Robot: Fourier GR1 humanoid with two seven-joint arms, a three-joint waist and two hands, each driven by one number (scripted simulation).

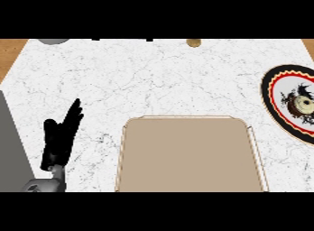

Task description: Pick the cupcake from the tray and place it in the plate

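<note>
The beige tray (186, 153) lies at the lower middle of the counter with nothing on it. At the right edge sits the plate (274, 97), which has a black, red and yellow rim and a dark pattern. The cupcake (304, 105), brown with a cream top, stands on the plate's middle. Left of the tray is my left hand (58, 137), open with its fingers pointing up and holding nothing. My right hand does not show.
A grey slab (1, 144) fills the lower left edge. At the counter's far edge are a small tan round object (193, 43) and a grey object (52, 41). The white marble counter (159, 81) ends at wood on both upper corners.
</note>
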